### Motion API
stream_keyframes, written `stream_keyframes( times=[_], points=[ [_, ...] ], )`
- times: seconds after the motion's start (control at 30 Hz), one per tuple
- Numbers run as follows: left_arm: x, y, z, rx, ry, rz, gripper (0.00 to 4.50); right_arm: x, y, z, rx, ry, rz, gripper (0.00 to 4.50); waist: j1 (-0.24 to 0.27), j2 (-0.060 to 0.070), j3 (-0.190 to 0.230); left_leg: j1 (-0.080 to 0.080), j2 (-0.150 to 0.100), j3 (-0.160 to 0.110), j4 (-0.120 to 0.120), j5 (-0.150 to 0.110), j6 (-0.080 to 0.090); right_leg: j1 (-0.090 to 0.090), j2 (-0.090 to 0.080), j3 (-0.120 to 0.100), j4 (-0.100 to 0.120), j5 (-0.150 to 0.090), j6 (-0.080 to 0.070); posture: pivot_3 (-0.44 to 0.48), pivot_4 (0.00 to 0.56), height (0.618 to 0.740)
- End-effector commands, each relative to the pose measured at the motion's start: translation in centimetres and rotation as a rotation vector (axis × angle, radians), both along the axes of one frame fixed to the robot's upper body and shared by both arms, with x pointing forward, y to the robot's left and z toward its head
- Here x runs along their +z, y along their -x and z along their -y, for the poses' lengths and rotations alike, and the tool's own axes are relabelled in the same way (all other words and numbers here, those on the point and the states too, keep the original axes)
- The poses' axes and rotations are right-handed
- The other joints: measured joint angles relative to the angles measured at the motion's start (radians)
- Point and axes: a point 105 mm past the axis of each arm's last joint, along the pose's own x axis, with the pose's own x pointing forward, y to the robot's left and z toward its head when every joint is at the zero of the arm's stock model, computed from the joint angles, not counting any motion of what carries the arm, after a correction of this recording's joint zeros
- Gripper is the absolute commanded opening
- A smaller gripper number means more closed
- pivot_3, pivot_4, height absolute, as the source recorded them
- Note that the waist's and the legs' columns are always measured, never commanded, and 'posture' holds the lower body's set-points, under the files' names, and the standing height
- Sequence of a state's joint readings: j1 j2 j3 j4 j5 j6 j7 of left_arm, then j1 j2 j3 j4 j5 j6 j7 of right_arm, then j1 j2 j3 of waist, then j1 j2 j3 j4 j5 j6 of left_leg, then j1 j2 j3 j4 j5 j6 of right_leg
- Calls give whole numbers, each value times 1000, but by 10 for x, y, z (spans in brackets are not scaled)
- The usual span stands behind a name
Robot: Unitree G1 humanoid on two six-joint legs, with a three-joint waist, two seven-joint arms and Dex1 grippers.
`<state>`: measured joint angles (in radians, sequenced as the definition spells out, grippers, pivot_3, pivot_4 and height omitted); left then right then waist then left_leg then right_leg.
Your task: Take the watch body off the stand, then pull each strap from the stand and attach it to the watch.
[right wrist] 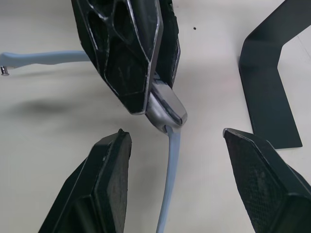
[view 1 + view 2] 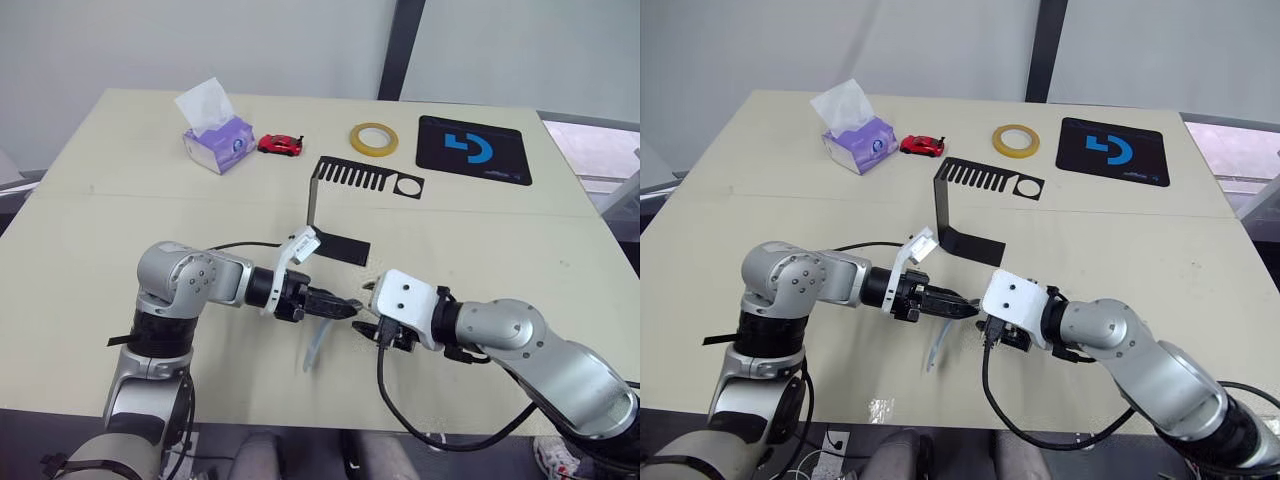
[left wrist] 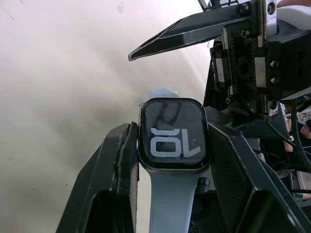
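Low centre of frame, the left end effector (image 2: 345, 309) pinches the rounded-square, black-screened watch body (image 3: 174, 134); the right end effector (image 1: 177, 187), spread, could tug the pale blue-grey strap (image 1: 170, 184) loose.

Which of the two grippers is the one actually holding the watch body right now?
The left gripper: it is shut on the watch body. The right gripper stands open facing it, its fingers apart on either side of a hanging strap.
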<state>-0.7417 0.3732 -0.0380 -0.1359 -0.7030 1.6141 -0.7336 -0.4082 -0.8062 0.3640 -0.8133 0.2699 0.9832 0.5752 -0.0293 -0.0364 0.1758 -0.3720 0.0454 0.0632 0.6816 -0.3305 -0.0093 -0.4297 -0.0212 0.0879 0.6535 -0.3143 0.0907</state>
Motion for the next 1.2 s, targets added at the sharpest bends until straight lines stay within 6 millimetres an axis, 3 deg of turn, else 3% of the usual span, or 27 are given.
stream_keyframes(
  times=[0.03,0.13,0.2,0.23,1.2],
  points=[
    [8,2,1,-16,31,24,1708,5,-2,-1,-1,4,40,2504,0,0,0,0,0,0,0,0,0,0,0,0,0,0,0,0,150,738],
    [7,1,1,-13,30,25,1708,5,-2,-1,2,4,43,1180,0,0,0,0,0,0,0,0,0,0,0,0,0,0,0,0,150,738],
    [6,1,1,-10,29,25,1708,6,-1,-2,6,4,44,696,0,0,0,0,0,0,0,0,0,0,0,0,0,0,0,0,150,738],
    [6,1,1,-9,29,26,1708,6,-1,-2,8,3,45,51,0,0,0,0,0,0,0,0,0,0,0,0,0,0,0,0,150,738],
    [4,-9,0,32,34,-18,1708,14,2,3,18,53,135,51,0,0,0,0,0,0,0,0,0,0,0,0,0,0,0,0,150,738]
  ],
)
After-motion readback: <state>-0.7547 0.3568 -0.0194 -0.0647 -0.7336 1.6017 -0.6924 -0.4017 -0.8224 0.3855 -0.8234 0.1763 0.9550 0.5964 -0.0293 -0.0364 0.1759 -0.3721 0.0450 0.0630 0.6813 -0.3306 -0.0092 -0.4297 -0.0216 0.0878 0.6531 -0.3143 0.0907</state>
